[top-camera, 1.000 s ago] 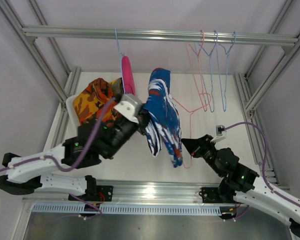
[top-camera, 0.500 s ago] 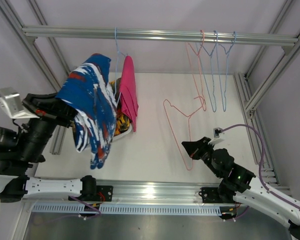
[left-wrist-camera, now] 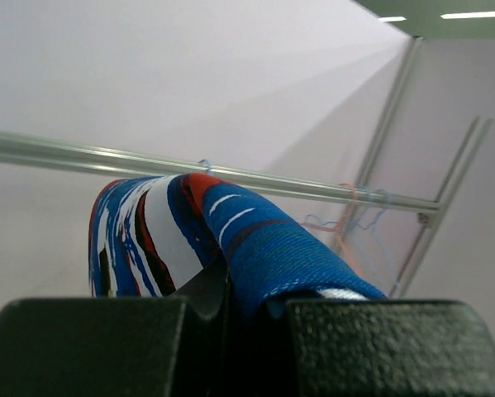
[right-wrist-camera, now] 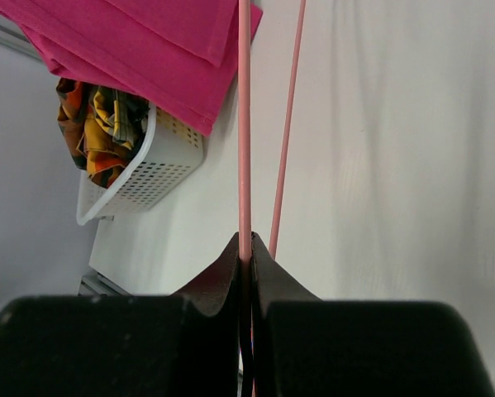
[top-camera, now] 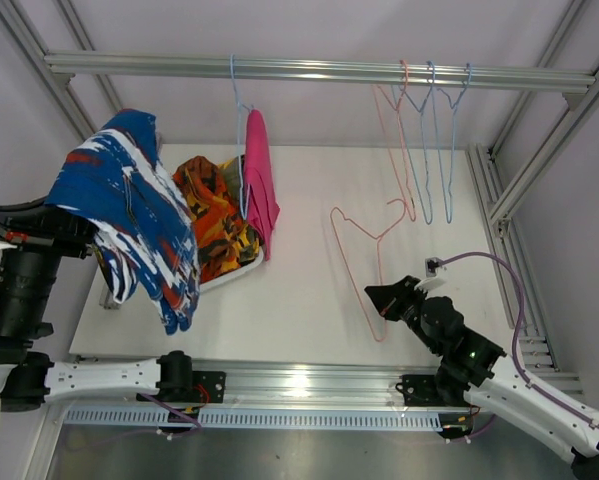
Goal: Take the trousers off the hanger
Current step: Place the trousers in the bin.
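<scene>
The left gripper was clenched on the blue-and-white trousers, held high over the left edge of the table, with the legs dangling beside the basket. To finish well, it should swing them above the basket, which held the orange camouflage trousers, lower until the cloth slackens, then let go. The magenta pink trousers hung from the rail. Toward the table's near right corner, the right gripper pinched the bare pink hanger.
</scene>
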Robot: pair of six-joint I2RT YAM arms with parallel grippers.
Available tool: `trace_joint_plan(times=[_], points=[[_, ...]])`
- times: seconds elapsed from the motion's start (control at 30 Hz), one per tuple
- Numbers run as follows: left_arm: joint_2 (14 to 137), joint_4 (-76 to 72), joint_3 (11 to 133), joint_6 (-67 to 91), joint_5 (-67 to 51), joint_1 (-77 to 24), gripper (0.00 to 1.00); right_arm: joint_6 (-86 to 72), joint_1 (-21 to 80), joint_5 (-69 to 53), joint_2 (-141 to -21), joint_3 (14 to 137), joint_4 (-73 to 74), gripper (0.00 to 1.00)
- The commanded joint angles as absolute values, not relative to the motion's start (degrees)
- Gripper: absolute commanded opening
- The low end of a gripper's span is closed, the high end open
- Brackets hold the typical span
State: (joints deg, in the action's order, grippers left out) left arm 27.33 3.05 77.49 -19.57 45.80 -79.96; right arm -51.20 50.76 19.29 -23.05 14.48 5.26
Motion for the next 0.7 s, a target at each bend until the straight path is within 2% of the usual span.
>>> trace_joint_plan(times=[0.0,0.33,0.4,0.53,0.67], points=[[27.0,-8.8,75.1,-27.7,51.3,-80.1,0.01,-51.7,49.6,17.4,-23.0,13.7,1.4,0.0],[26.5,-30.4,62.4,-41.6,63.0,-77.9,0.01,-51.9,47.8,14.9,-22.8,12.5,0.6,0.0],[25.7,-30.1,60.0,-37.8,63.5,-74.7,0.01,-52.0,47.8,14.7,-22.5,12.4,0.7,0.0],[26.2,-19.3,58.0,-27.9,63.5,-67.9,0.01,-51.9,47.8,14.2,-21.4,12.0,1.3,0.0],[25.8,-17.4,56.1,-22.2,64.7,-64.2,0.01,-51.9,47.5,13.9,-20.6,11.5,2.5,0.0]])
